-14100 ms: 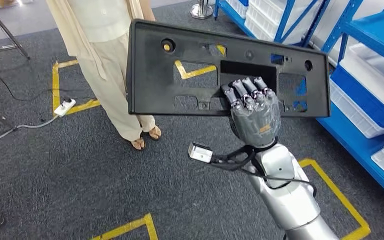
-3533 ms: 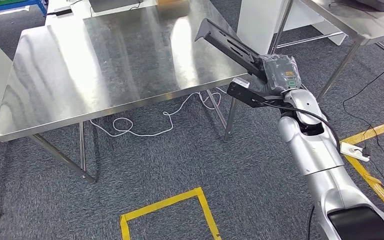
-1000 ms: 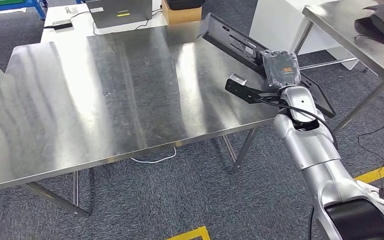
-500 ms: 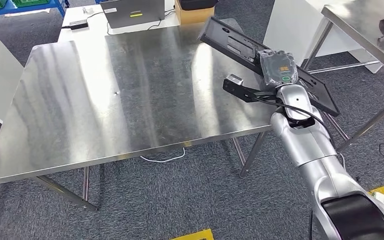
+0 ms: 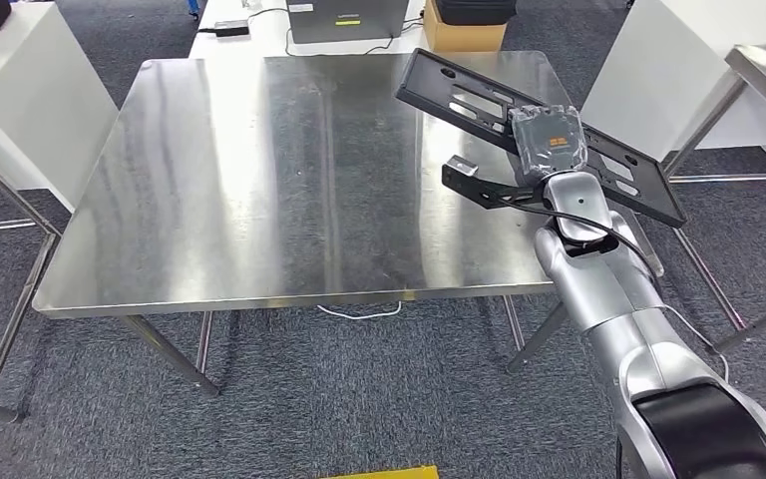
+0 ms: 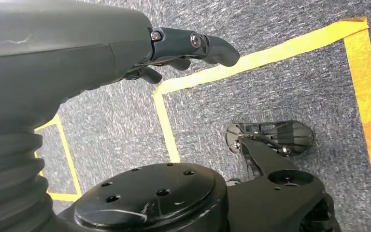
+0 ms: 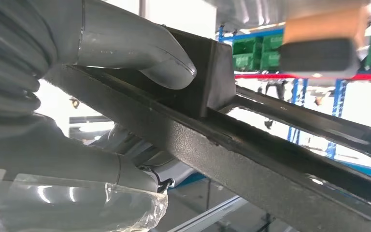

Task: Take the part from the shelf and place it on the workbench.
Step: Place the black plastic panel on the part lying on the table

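— Where was the part?
— The long black part (image 5: 479, 100) was in the right hand (image 5: 549, 140), held tilted above the far right corner of the steel table (image 5: 259, 180), one end jutting past the table's right edge.
— How was that hand set?
— Closed around the part's middle; in the right wrist view the thumb (image 7: 140, 48) pressed on its smooth raised middle.
— And the left hand?
— The left hand (image 6: 174, 48) hung over grey carpet (image 6: 270, 87) marked with yellow tape (image 6: 280, 48), fingers apart, holding nothing.
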